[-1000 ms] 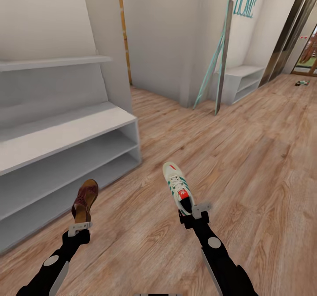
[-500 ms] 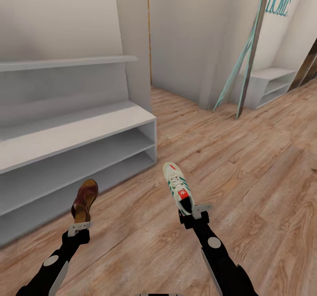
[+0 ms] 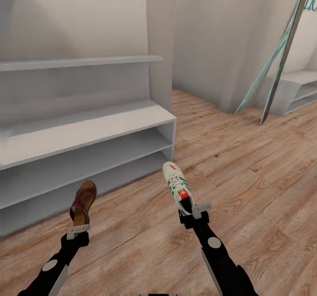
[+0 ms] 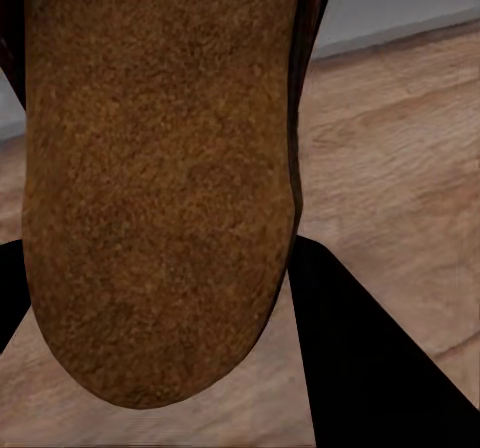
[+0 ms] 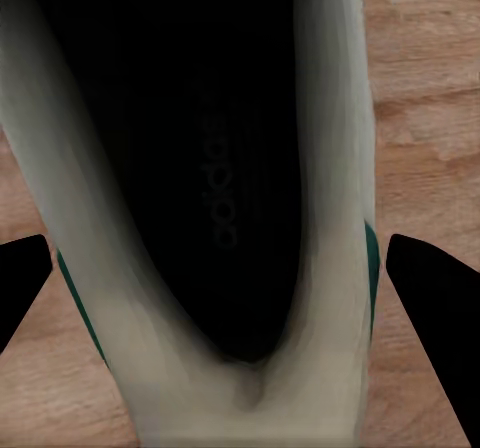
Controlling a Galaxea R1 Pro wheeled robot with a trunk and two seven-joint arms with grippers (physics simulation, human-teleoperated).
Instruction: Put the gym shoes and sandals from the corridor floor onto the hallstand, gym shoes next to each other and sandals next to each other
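One gym shoe [image 3: 177, 187] in view, white with green side stripes and a red tongue tab; in the right wrist view you can read "adidas" printed on the dark insole of it [image 5: 215, 183]; the red tab has a white logo on it but too small to make out; a scrap of turquoise lettering sits at the top right corner of the head view, cut off and not readable.

One sandal [image 3: 83, 202] too, brown with dark reddish straps; the left wrist view looks at its fuzzy tan sole [image 4: 160, 168].

The right gripper [image 3: 193, 211] has its fingers pinching the heel of the gym shoe, toe pointing away, held above the corridor floor [image 3: 246, 173]; the left gripper [image 3: 79, 231] has its fingers pinching the heel end of the sandal, toe up and away, just off the front edge of the hallstand [image 3: 88, 129].

The hallstand has two low open shelves under its top, plus one wall shelf above, all bare; its right end corner is near the gym shoe's toe; wide open floor to the right, running to a smaller white shelf unit [image 3: 299, 91] and two slats [image 3: 277, 67] leaning on the wall.
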